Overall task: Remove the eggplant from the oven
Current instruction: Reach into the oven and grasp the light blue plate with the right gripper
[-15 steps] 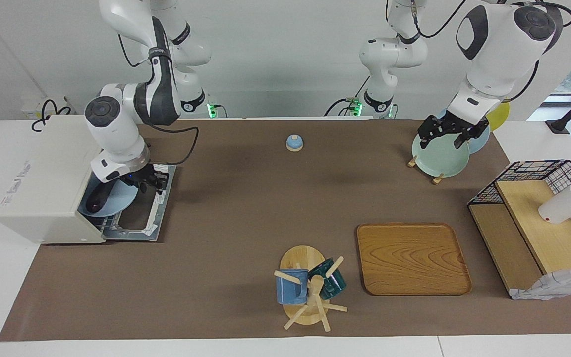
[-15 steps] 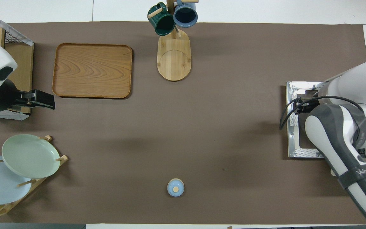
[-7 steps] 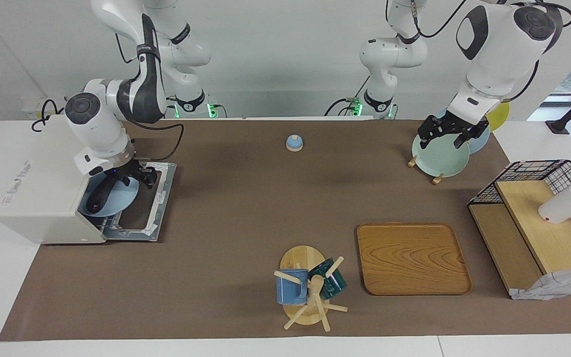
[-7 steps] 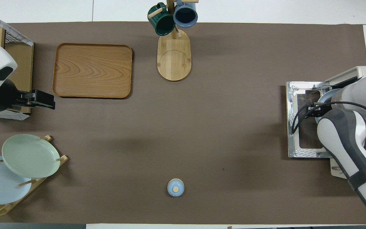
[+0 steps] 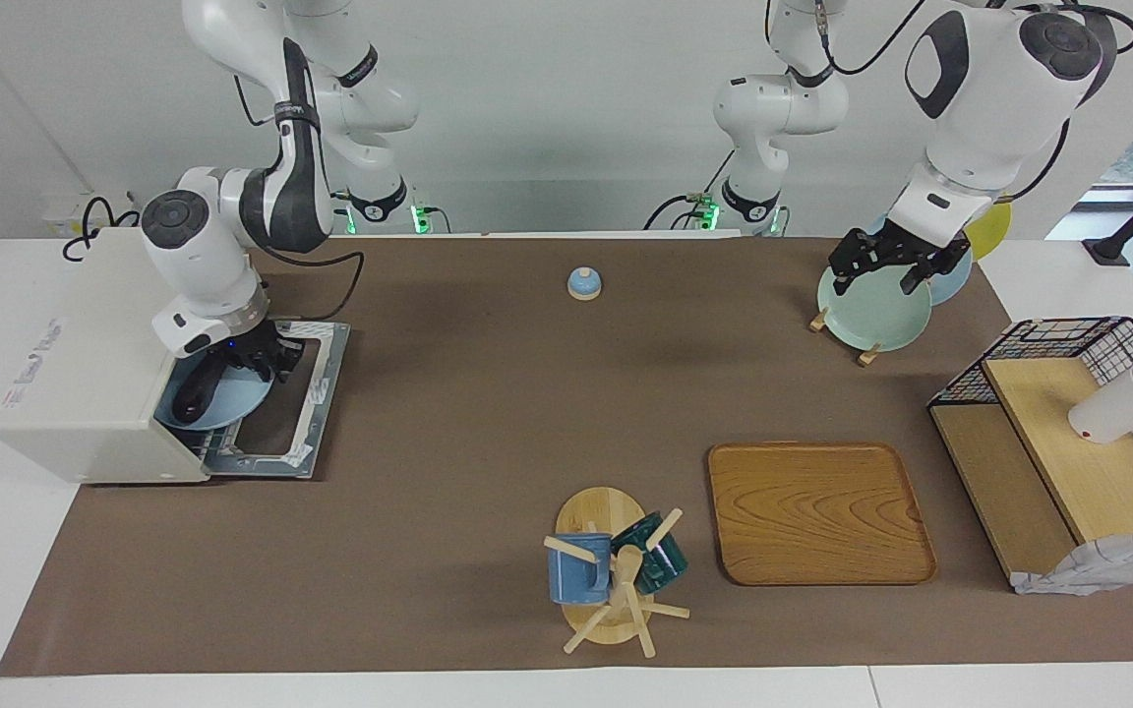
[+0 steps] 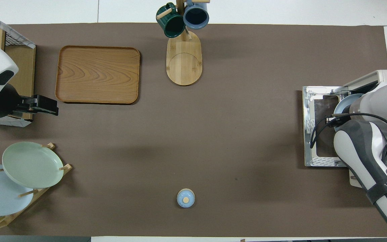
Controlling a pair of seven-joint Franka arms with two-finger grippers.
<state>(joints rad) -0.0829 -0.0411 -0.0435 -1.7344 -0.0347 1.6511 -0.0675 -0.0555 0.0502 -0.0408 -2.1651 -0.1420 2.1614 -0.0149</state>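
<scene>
The off-white oven point(image 5: 75, 374) stands at the right arm's end of the table, its door point(image 5: 309, 418) folded down flat. In its mouth a light blue plate point(image 5: 237, 401) carries the dark eggplant point(image 5: 191, 398), which lies slantwise, half inside. My right gripper point(image 5: 254, 362) hangs low over the eggplant's outer end and the plate's rim; I cannot tell whether it touches. In the overhead view the right arm hides the eggplant; the oven point(image 6: 380, 78) and plate point(image 6: 344, 102) show. My left gripper point(image 5: 886, 264) waits, open and empty, above the gap between a green plate point(image 5: 876, 313) and a wooden tray.
A plate rack point(image 6: 29, 188) holds green, blue and yellow plates. A wooden tray point(image 5: 817, 511), a mug tree point(image 5: 611, 570) with two mugs, a small blue lid point(image 5: 583, 283) and a wire basket shelf point(image 5: 1068, 442) with a white cup also stand on the brown mat.
My right gripper moved from over the open door in toward the oven mouth, then sank onto the eggplant's outer end. Eggplant, plate and left arm have not moved.
</scene>
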